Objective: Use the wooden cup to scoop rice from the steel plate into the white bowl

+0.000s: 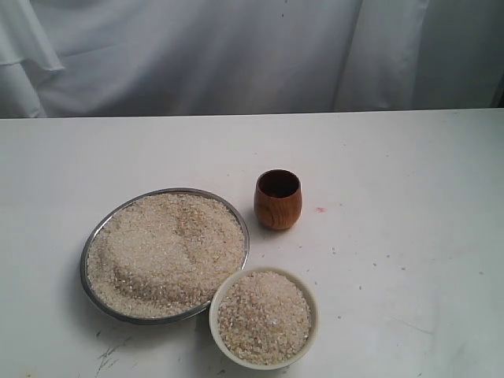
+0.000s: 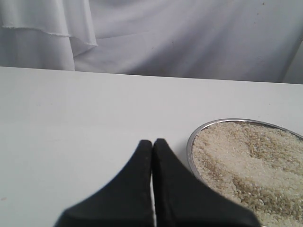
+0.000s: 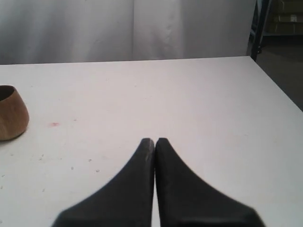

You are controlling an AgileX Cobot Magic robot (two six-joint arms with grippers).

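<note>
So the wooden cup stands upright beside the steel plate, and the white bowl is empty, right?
Not quite: the white bowl already holds rice, as the exterior view shows. The wooden cup does stand upright beside the steel plate.

This looks like a staged test bench in a lab or studio, not a lived-in kitchen. A plain white table fills the scene, its top scuffed with dark specks and a small pink stain. Behind it hangs a creased white cloth backdrop that hides the room. Past the table's far corner, the right wrist view shows a dark rack holding what look like cardboard boxes. The only kitchenware is a steel plate of rice, with a white bowl at its four o'clock and a wooden cup at its two o'clock.
</note>
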